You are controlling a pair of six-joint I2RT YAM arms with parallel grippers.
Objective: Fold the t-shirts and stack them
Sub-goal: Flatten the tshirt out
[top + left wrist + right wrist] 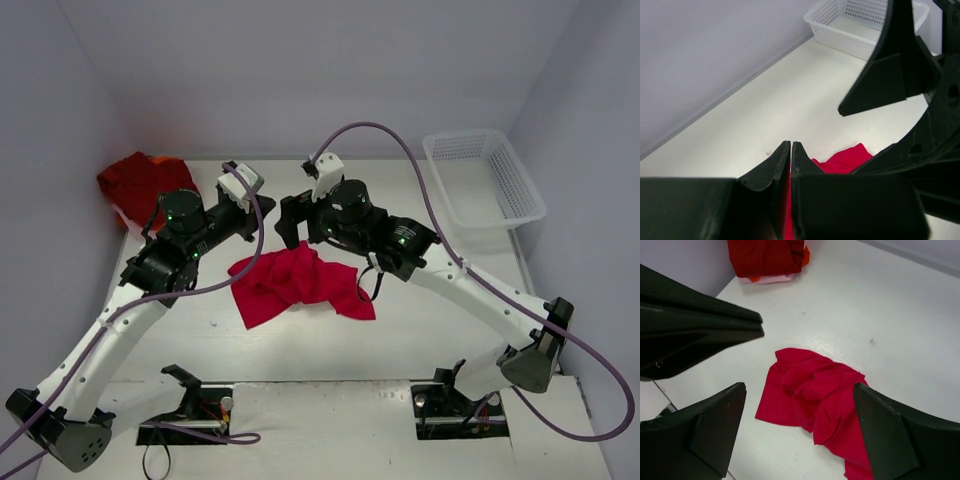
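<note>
Table (pixel 300 350): t-shirt (pixel 295 285) clear of edges.

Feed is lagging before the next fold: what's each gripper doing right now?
Left gripper: closed; whether it pinches the red t-shirt cannot be told.
Right gripper: open, holding nothing.

Crumpled red t-shirt (pixel 300 285), darker stack (pixel 135 180) apart
</note>
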